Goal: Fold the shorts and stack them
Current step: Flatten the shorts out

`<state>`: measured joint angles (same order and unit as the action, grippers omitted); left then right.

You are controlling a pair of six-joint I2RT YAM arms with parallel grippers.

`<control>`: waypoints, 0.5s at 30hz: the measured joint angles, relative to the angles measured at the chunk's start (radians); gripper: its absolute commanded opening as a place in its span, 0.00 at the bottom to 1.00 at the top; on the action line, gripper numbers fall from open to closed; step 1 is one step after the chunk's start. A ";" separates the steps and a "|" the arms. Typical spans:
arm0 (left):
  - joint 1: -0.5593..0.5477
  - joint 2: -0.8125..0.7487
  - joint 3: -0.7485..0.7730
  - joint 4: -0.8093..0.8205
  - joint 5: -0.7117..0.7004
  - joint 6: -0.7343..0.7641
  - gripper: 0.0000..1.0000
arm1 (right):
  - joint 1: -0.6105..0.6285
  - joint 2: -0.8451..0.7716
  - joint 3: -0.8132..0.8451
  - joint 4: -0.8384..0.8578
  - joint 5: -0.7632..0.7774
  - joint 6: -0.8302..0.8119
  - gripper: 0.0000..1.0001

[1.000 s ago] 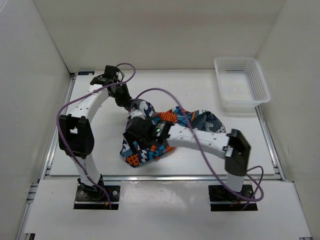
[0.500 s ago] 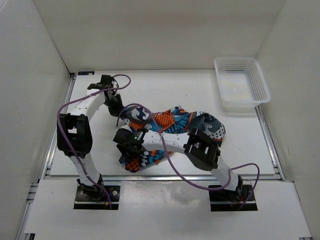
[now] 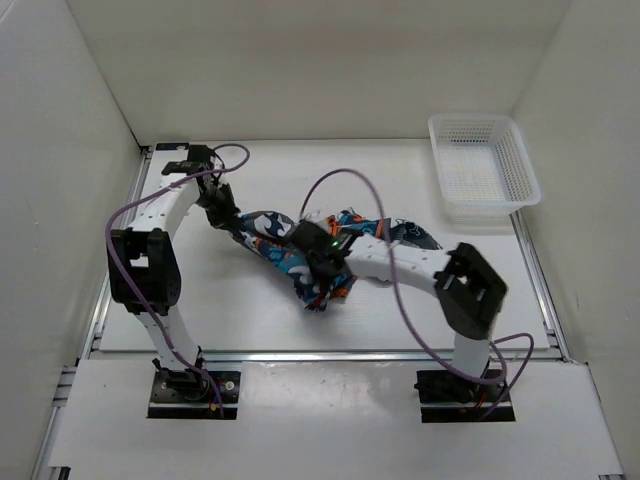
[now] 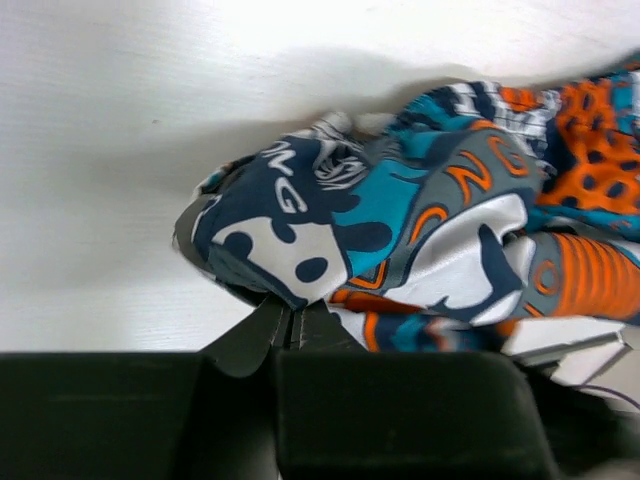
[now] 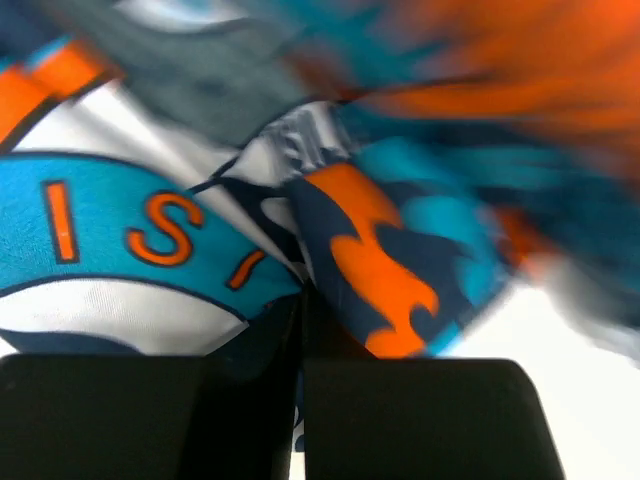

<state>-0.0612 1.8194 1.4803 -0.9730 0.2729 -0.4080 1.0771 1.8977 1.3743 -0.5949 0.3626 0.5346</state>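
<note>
White desk (image 3: 200, 300), got the blue, teal and orange patchwork cloth shorts (image 3: 283, 238) bunched mid-desk. Pinched at one edge by left fingers (image 4: 255, 338), at another fold by right fingers (image 5: 262, 338). Could slip free or twist up if tugged unevenly.

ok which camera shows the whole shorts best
Top external: it takes in the shorts end to end. The left wrist view shows only a bunched corner at the left claw; the right wrist view, a blurred close-up.
</note>
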 measured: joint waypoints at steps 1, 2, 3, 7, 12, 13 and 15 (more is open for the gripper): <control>0.001 -0.001 0.015 -0.007 0.007 0.000 0.10 | -0.037 -0.046 -0.013 0.003 0.014 -0.003 0.00; 0.000 -0.001 0.032 -0.014 0.019 -0.002 0.10 | -0.076 -0.093 -0.019 0.005 0.029 -0.008 0.00; 0.000 -0.003 0.048 -0.018 0.033 -0.004 0.10 | -0.109 -0.135 -0.020 0.007 0.041 -0.016 0.00; -0.007 -0.006 0.143 -0.031 0.107 -0.031 0.10 | -0.234 -0.250 0.033 0.016 0.057 -0.069 0.00; -0.029 -0.005 0.450 -0.035 0.205 -0.097 0.10 | -0.429 -0.242 0.361 -0.025 0.016 -0.187 0.00; -0.033 -0.013 0.514 -0.020 0.219 -0.111 0.10 | -0.452 -0.243 0.427 -0.024 0.008 -0.209 0.00; -0.037 -0.044 0.616 0.002 0.234 -0.134 0.10 | -0.483 -0.264 0.550 -0.017 -0.002 -0.257 0.00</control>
<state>-0.0978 1.7756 2.0960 -0.9714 0.5068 -0.5415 0.5945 1.6341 1.9247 -0.6121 0.3607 0.2779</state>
